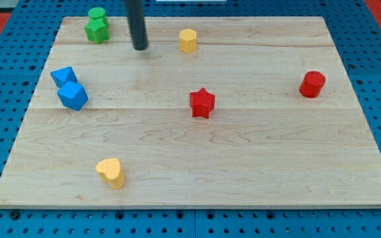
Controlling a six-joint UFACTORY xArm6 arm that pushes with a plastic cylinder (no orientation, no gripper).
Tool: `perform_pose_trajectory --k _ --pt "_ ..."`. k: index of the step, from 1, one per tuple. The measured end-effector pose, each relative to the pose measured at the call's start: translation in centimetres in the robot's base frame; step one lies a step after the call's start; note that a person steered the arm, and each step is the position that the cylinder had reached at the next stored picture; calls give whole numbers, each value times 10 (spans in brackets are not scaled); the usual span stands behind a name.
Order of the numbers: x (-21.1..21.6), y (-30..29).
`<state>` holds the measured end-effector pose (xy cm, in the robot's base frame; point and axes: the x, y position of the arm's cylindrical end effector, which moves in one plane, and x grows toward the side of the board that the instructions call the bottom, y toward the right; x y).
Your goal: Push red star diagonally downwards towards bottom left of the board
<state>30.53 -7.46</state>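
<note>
The red star (202, 102) lies near the middle of the wooden board (256, 165). My tip (140, 47) touches down near the view's top, well up and to the left of the star, between the green blocks and the yellow hexagon. It touches no block.
Two green blocks (97, 26) sit at the top left. A yellow hexagon (188, 40) is at the top centre. Two blue blocks (69, 88) lie at the left. A yellow heart (110, 172) sits at the bottom left. A red cylinder (313, 84) stands at the right.
</note>
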Motion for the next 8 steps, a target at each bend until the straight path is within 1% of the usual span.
perform_pose_trajectory --k 1,2,3,4,5,6,7,8 --pt "57 39" --pt "61 61" --pt "83 118" --pt "127 138" --pt "141 92" --pt "132 63" --pt "110 66" --pt "102 44"
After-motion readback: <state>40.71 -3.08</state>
